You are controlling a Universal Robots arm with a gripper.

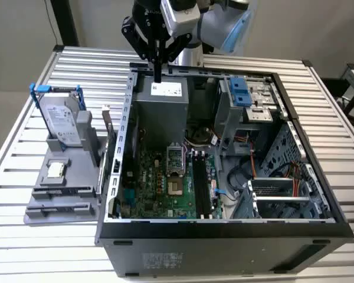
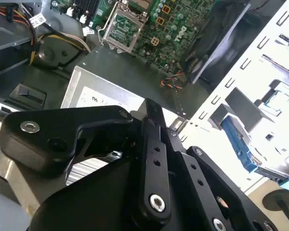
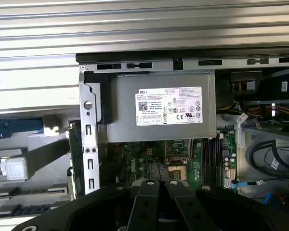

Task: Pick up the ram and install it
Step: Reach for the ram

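We see the gripper (image 1: 157,72) hanging over the back of the open case (image 1: 224,229), just above the grey power supply (image 1: 162,112). Its fingers are pressed together with nothing between them. As far as we can tell, the ram (image 1: 60,207) lies flat in the front slot of the grey tray (image 1: 34,217). The tray sits on the bench (image 1: 336,100), on the exterior view's left of the case and well apart from the gripper. A hard drive (image 1: 62,121) stands upright at the tray's far end. The motherboard's black slots (image 1: 202,188) lie inside the case.
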